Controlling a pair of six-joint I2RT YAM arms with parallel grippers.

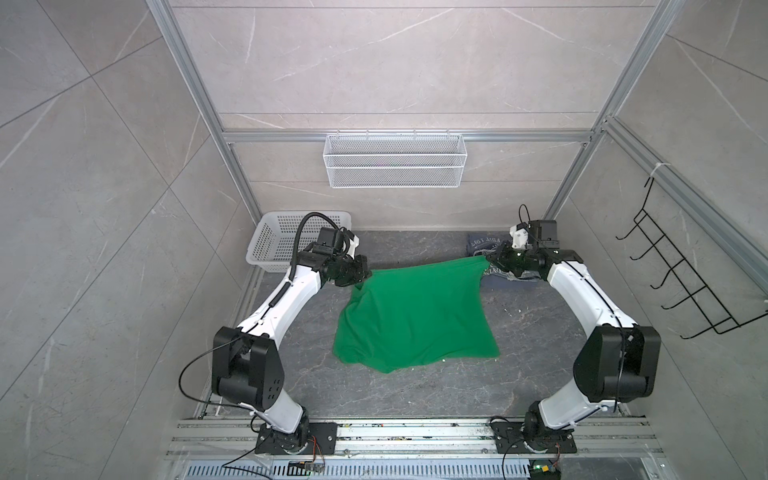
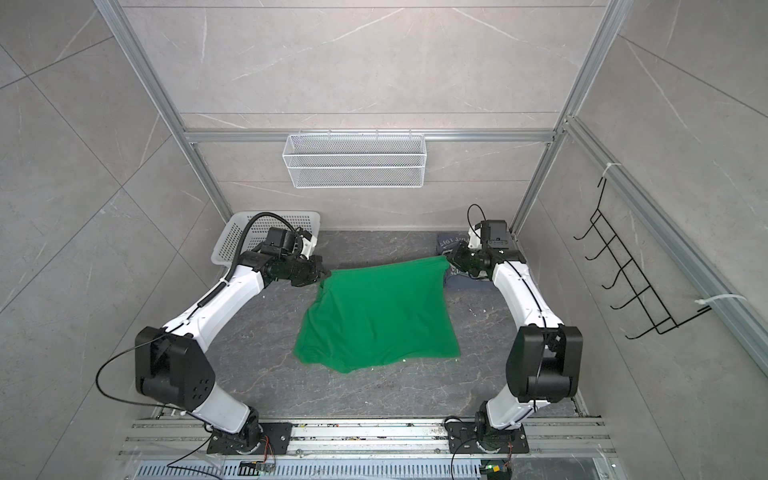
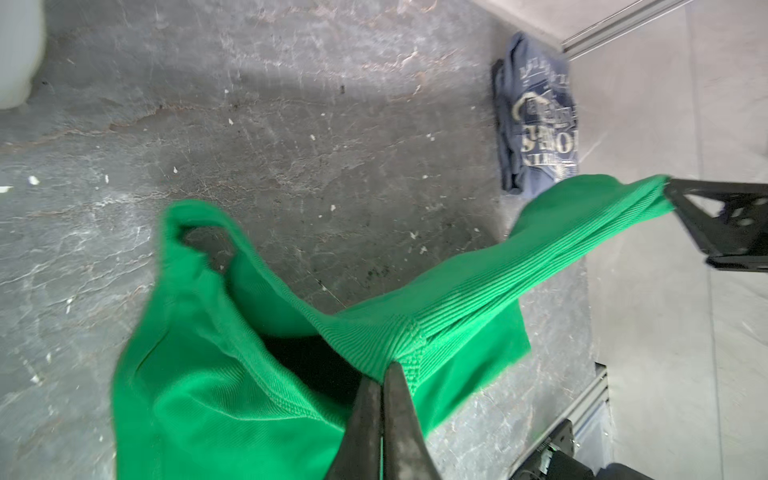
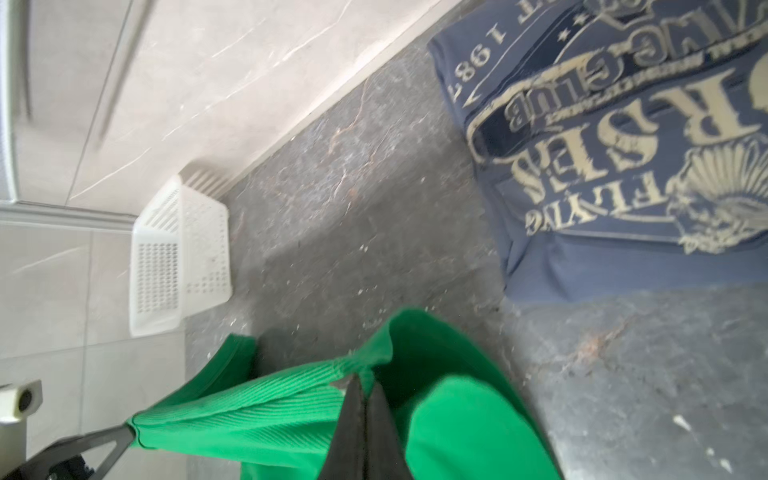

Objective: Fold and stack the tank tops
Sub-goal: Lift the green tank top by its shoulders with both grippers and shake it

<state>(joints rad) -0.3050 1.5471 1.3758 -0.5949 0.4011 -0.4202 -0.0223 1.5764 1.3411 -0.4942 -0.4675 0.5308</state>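
Dark stone tabletop point(image 1: 415, 399) carries the green tank top point(image 1: 415, 316), its far edge stretched taut left to right, body draping toward the near side. Folded blue tank top point(image 1: 478, 243) lies far right, mostly hidden behind the right gripper point(image 1: 491, 259). That and the left gripper point(image 1: 365, 279) each pinch the green edge, jaws clamped.

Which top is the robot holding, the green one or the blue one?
The green tank top: the left gripper and right gripper pinch its edge. The blue tank top lies folded behind, unheld.
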